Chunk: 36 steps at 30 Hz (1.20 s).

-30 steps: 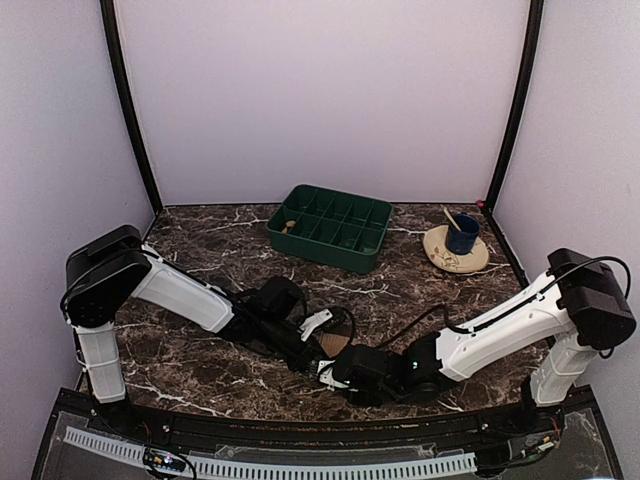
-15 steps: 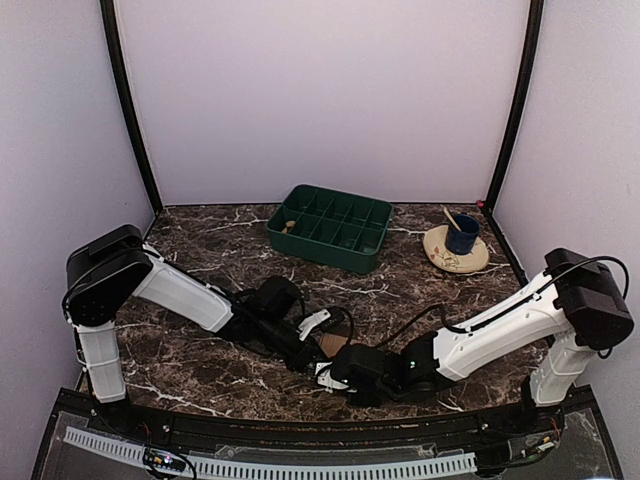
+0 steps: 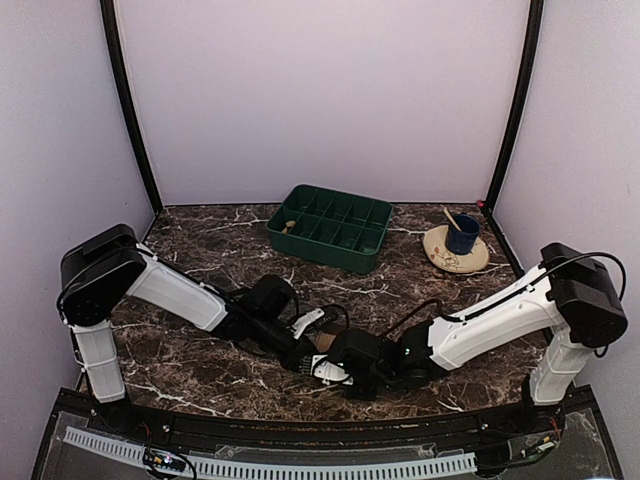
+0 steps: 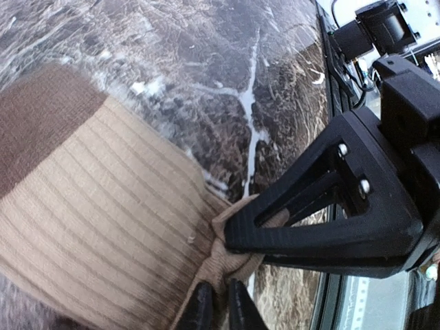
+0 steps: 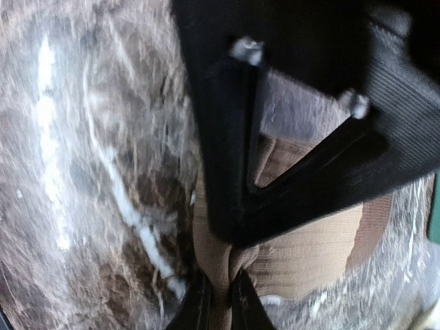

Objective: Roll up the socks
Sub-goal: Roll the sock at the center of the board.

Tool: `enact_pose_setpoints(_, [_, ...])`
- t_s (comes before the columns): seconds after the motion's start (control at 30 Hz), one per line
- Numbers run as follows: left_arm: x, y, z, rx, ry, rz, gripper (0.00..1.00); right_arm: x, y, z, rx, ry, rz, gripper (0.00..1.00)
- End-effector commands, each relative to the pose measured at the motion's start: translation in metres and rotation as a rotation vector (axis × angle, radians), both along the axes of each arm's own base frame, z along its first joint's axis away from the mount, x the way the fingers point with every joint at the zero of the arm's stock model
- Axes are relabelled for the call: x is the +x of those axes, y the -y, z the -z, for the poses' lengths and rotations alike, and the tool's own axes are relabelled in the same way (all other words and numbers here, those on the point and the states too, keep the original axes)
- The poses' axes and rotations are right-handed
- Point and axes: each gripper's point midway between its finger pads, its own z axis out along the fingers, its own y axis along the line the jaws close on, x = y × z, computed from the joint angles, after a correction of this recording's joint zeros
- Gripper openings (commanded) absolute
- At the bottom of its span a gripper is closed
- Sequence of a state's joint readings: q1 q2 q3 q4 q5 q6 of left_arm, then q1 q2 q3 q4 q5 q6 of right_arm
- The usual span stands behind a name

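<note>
The marble table [image 3: 200,250] carries a green tray [image 3: 318,252] toward the back. At the table's near middle, the tan sock [image 4: 103,220] lies flat (ribbed, with a darker brown band at one end). The left gripper [image 4: 218,308] nips a bunched edge of it between narrow jaws. The right gripper [image 5: 220,301] pinches the same fabric just beside it.

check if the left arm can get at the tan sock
Probably yes: the left gripper is on the sock, its tips pinching the bunched edge. The right gripper pinches the same sock right beside it, so room there is tight.
</note>
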<state>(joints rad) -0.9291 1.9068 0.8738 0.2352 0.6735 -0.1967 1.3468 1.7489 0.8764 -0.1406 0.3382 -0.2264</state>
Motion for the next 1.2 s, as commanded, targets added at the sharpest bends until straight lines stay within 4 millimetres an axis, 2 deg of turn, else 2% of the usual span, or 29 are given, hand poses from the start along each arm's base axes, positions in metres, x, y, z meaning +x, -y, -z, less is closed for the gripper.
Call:
enact_pose_setpoints(0.0, [-0.014, -0.043, 0.029, 0.191, -0.087, -0.067, 0.17, -0.005, 0.016, 0.024, -0.055, -0.154, 0.035, 0.07])
enact_pose_setpoints(0.3, [-0.002, -0.053, 0.015, 0.160, -0.068, -0.152, 0.25, -0.001, 0.015, 0.021, 0.019, -0.336, 0.095, 0.04])
enact_pose_setpoints(0.47, [0.003, -0.058, 0.006, 0.140, -0.032, -0.194, 0.29, -0.004, 0.014, 0.024, 0.036, -0.479, 0.112, 0.04])
enact_pose_setpoints(0.77, [0.011, -0.066, -0.009, 0.088, 0.050, -0.248, 0.32, -0.012, 0.011, 0.017, 0.080, -0.722, 0.121, 0.04])
enact_pose_setpoints(0.97, [0.019, -0.069, -0.036, -0.009, 0.160, -0.290, 0.33, -0.022, 0.007, 0.014, 0.100, -0.891, 0.119, 0.04])
enact_pose_setpoints(1.17, [0.018, -0.073, -0.063, -0.089, 0.262, -0.279, 0.34, -0.035, 0.000, 0.007, 0.152, -1.061, 0.115, 0.04])
